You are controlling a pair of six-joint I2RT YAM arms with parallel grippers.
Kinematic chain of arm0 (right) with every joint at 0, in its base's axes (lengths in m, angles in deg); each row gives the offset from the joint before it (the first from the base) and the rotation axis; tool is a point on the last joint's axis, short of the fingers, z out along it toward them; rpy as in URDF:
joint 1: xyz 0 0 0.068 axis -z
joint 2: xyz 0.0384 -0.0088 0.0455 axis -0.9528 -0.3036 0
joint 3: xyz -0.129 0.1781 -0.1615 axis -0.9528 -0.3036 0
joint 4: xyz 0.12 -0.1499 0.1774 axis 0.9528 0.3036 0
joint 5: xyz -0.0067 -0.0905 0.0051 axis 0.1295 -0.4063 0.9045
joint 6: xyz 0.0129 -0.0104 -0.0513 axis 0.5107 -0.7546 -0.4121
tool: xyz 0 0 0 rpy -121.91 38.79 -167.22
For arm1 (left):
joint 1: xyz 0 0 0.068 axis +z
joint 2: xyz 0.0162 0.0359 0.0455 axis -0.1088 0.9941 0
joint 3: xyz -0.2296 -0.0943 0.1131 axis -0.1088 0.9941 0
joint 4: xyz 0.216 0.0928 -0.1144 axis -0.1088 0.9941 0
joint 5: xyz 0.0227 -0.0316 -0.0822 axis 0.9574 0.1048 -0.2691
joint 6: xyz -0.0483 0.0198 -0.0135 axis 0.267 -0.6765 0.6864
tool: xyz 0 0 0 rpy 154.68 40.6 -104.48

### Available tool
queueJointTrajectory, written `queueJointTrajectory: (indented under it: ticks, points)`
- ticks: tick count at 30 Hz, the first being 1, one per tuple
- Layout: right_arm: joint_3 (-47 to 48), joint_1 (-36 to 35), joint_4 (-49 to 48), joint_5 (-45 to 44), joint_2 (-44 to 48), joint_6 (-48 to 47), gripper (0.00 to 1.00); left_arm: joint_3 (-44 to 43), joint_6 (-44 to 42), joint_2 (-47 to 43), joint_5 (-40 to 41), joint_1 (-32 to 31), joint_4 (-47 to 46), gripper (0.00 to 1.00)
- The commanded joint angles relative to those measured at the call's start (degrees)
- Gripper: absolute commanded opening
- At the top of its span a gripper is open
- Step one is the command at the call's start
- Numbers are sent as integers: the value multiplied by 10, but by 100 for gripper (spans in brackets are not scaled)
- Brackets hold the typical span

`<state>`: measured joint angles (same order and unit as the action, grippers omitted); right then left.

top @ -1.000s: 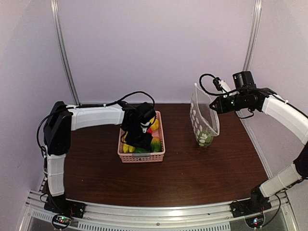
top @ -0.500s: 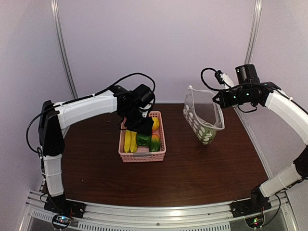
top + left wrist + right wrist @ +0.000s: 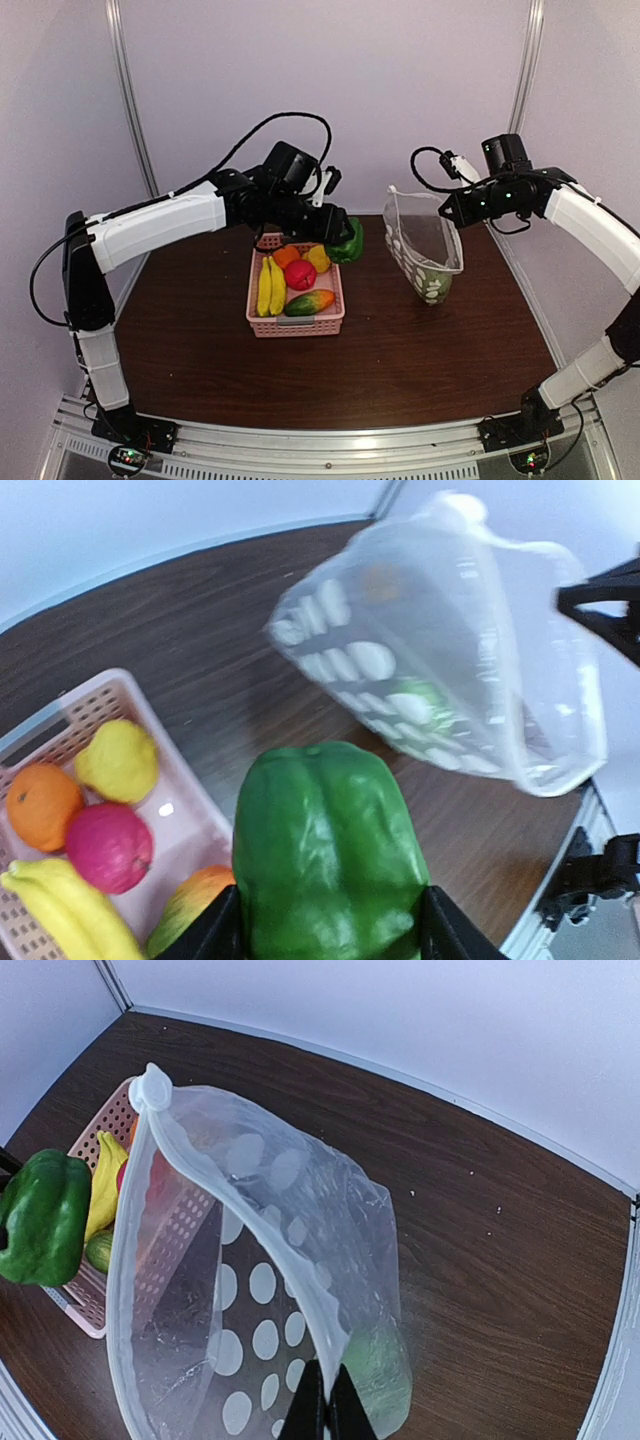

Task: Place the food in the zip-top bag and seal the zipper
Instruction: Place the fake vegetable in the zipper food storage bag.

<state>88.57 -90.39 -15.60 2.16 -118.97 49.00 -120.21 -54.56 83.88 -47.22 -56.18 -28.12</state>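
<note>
- Zip-top bag point(image 3: 425, 245), top view: hangs mouth-up above the counter point(image 3: 400, 360), rim pinched in the tightly closed right end effector point(image 3: 447, 212). The left end effector point(image 3: 338, 238) holds a green pepper point(image 3: 348, 242) between the pink basket point(image 3: 296, 325) and the bag.
- Left wrist: jaws partly spread, clamping the pepper point(image 3: 325, 850).
- Right wrist: a green piece point(image 3: 380, 1370) lies inside the bag.

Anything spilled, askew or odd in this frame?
Nothing stands out. The green pepper sits squarely in the left claw, the bag hangs open from the right claw, and the pink basket sits level, fruit inside.

a dark brown wooden table point(image 3: 400, 370) carries a pink lattice basket point(image 3: 295, 325) left of its middle.
</note>
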Motion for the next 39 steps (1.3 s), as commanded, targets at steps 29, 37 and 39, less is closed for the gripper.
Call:
queueJointTrajectory:
  ticks: [29, 37, 39]
  points:
    - [24, -34, 10, 51, 1, 73, 0, -52, 345, 160, -130, -23, -350, 32]
    - [24, -33, 10, 51, 4, 75, 0, -120, 347, 190, -157, -22, -390, 80]
    - [26, -29, 9, 49, 3, 76, 0, -123, 329, 181, -173, -24, -386, 84]
